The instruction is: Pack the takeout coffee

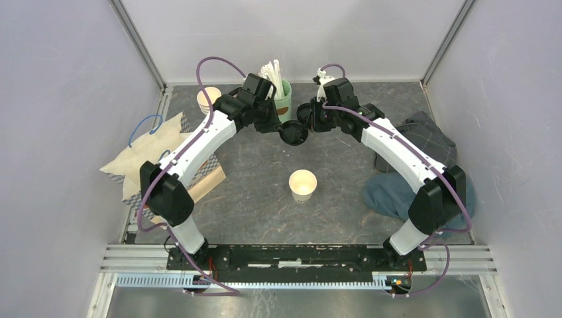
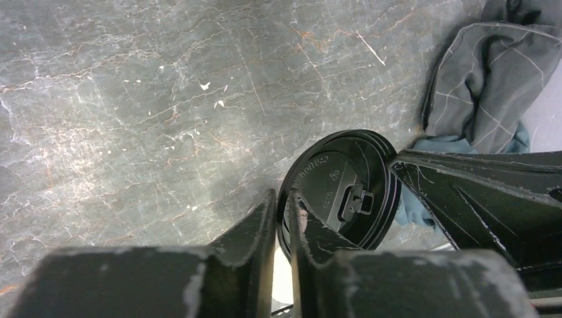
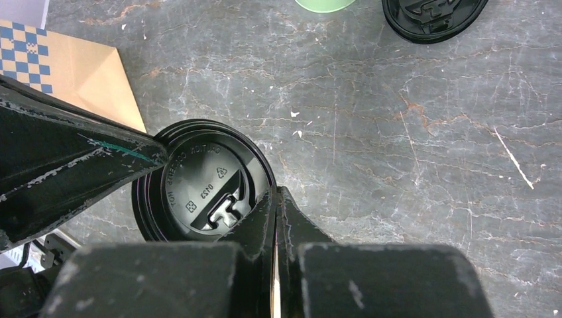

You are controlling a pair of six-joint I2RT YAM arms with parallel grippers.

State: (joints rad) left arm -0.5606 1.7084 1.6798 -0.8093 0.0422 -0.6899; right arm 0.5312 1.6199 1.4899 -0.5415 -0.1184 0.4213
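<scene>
Right, from the top view I have both arms reaching to the back of the table (image 1: 252, 199), meeting at a black lid (image 1: 293, 133) held up between the left gripper (image 1: 281, 127) and the right gripper (image 1: 307, 124). The takeout coffee cup (image 1: 303, 185) stands upright and uncovered, mouth to the ceiling. It is well apart from the lid, on the side nearer the arm bases and close to the midline, so neither arm is clearly nearer. I judge the coming move to be the right gripper opening away from the lid, the left gripper still holding it up at the back, tilted.

A paper bag (image 1: 132, 165) lies at the left and a crumpled cloth (image 1: 391, 192) at the right. Stacked cups (image 1: 208, 98) and a green cup (image 1: 283, 96) of white sticks stand at the back. Pale walls (image 1: 285, 40) close in three sides.

From the left wrist, the left gripper's fingers (image 2: 255, 228) stand with only a slit between them, and the lid's rim (image 2: 341, 192) sits in that slit. I read that as a pinch on the lid. The right gripper's finger meets the opposite edge. Beneath is dark grey marbled surface with white flecks.

From the right wrist, the right gripper (image 3: 275, 212) is fully closed on the lid's rim, the lid's top face and sip tab turned to the camera. A second lid (image 3: 434, 16) lies loose on the table beyond.
</scene>
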